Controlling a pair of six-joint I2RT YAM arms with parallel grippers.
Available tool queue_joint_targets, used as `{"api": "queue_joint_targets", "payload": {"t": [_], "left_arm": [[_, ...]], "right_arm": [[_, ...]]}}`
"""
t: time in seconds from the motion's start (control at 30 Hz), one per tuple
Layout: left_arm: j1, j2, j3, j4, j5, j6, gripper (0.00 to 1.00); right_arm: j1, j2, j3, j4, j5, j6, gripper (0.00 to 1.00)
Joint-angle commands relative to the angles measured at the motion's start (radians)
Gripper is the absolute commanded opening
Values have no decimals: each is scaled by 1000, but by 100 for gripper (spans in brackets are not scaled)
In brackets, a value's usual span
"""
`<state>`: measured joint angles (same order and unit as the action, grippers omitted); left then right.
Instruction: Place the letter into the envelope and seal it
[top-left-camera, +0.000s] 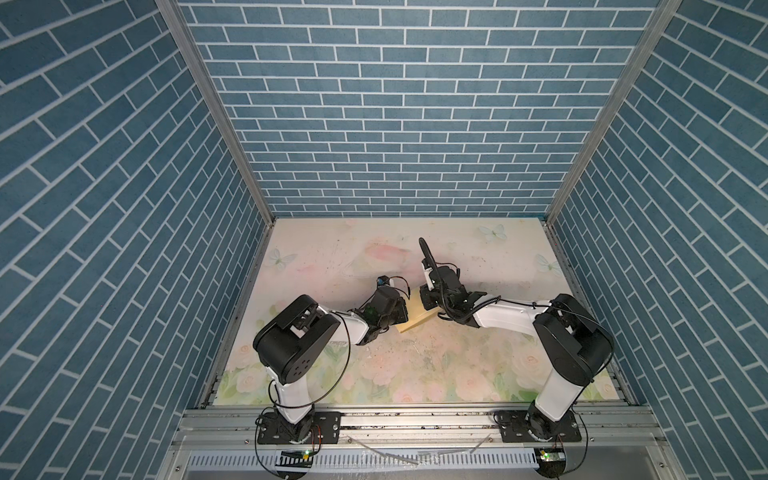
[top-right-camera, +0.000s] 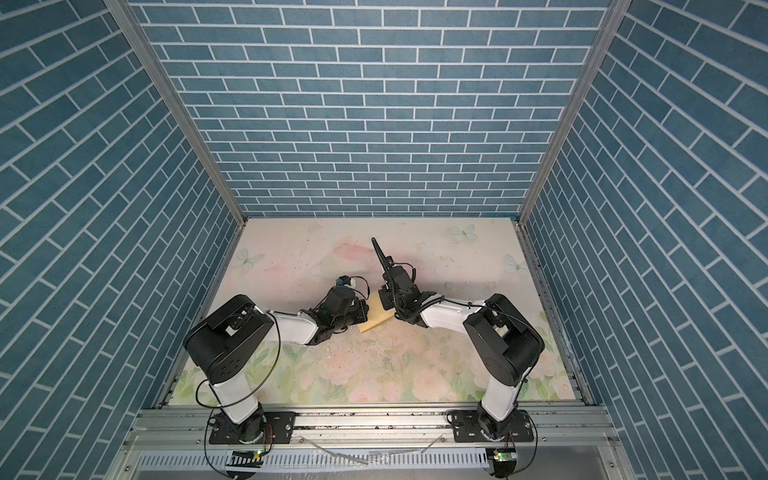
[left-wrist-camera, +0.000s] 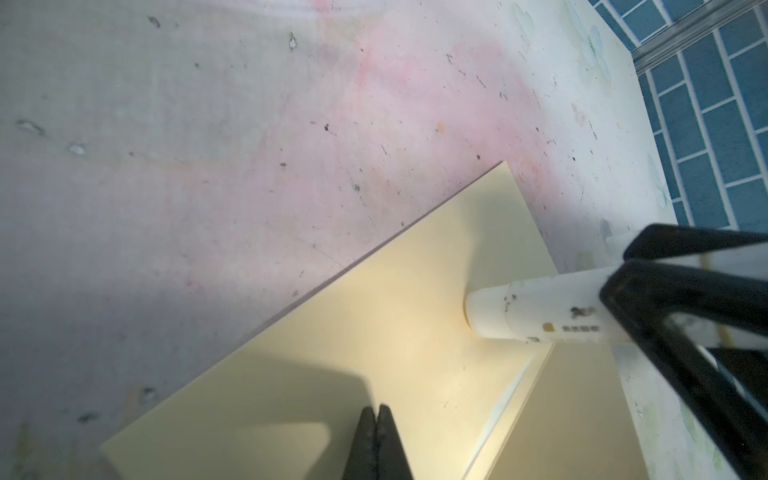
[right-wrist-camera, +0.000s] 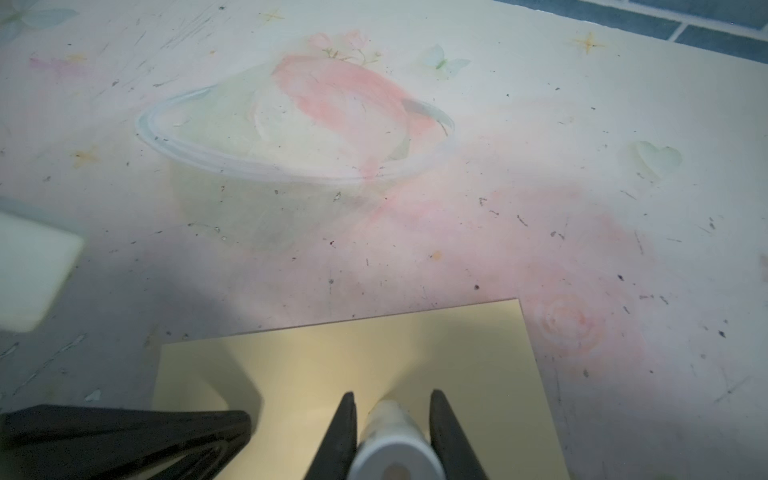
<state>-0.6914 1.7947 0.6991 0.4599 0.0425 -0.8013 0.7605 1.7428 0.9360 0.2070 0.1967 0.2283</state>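
The yellow envelope lies flat on the floral table between both arms. In the left wrist view my left gripper is shut with nothing in it, its tips resting on the envelope. A fold line with a pale sliver runs across the paper beside it. My right gripper is shut on a white glue stick. The stick's tip touches the envelope near its far corner. The letter is hidden in every view.
The table has a worn floral print with scratches and specks. Blue brick-pattern walls enclose it at the back and sides. A blurred white block on the left arm's wrist shows beside the envelope. Both arm bases stand on the front rail.
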Motion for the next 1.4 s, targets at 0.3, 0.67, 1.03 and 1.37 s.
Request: {"api": "queue_joint_targets", "payload": {"t": [0.3,0.67,1.03,1.37], "left_arm": [[7,52,-52,-181,-46,3,0],[7,58,-59,-166,-41,0,0],[7,57,-58,-154,-34,-4,0],[7,58,-57,-149,-30,-7,0]], "right_arm": [[-72,-14,-1,-104,62,1,0],[-72,-228,-101,71,-86,60,0],[5,-181,-82,90,-95,46,0],[73,-95,-48,88,-76,40,0]]}}
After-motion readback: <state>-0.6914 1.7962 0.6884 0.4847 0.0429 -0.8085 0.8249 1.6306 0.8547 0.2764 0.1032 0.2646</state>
